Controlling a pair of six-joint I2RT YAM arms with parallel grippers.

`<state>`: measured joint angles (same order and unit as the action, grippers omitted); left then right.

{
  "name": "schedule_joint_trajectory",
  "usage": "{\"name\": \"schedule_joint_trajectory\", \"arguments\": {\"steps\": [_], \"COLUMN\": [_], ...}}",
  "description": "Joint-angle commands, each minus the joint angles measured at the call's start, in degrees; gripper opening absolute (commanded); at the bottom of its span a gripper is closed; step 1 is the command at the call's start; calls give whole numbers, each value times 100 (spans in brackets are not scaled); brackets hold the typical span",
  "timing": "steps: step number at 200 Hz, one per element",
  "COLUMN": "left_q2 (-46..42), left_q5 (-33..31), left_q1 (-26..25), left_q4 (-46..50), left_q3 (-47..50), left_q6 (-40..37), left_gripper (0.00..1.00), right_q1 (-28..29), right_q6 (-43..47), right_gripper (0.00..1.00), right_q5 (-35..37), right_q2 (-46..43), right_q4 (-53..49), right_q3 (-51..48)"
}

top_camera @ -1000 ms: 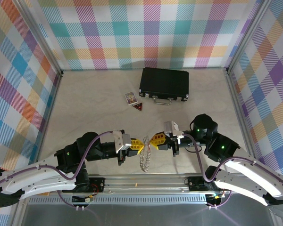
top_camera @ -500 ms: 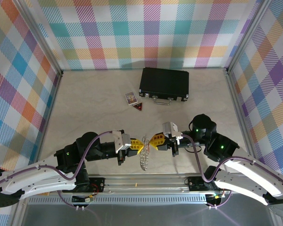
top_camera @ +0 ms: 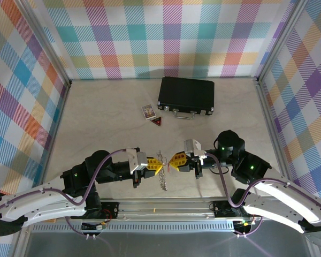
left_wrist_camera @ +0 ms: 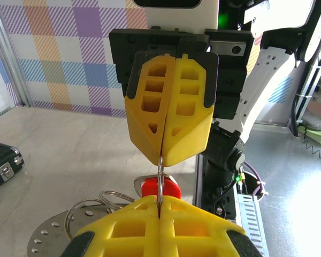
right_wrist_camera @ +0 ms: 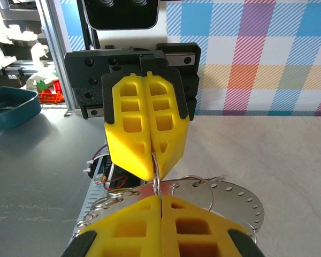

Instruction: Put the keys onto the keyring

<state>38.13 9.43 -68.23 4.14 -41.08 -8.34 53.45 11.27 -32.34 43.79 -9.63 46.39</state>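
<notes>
1. From above: both pairs of jaws meet tip to tip over the near edge of the desk (top_camera: 107,123). The keyring (top_camera: 162,179) hangs between them, edge-on to me. A black case (top_camera: 186,95), a small card (top_camera: 148,111) and a dark red tag (top_camera: 158,122) lie close together at the back.
2. Left wrist: my left jaws are pressed together on a thin wire loop of the keyring. The right jaws, opposite, pinch the same loop. The red-headed key (left_wrist_camera: 160,188) sits just behind that wire; I cannot tell whether it is threaded.
3. Right wrist: the same pinch from the other side, with the right jaws closed on the loop and the rest of the keyring (right_wrist_camera: 232,201) below.
4. I judge this to be the threading step. Next, one side must hold the loop steady while the key is worked round the coil without slipping.
</notes>
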Motion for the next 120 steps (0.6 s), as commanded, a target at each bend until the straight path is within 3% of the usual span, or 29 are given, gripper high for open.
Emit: {"name": "schedule_joint_trajectory", "arguments": {"steps": [1,120], "left_q2": [-49,98], "left_q5": [3,-1], "left_q1": [-13,-15], "left_q4": [-304,-279], "left_q3": [-130,-198], "left_q6": [57,12], "left_gripper": [0,0], "right_q1": [58,69], "right_q6": [77,69], "right_gripper": [0,0], "right_q5": [-93,-132], "right_q2": [-11,5], "right_q4": [8,22], "right_q3": [126,99]}}
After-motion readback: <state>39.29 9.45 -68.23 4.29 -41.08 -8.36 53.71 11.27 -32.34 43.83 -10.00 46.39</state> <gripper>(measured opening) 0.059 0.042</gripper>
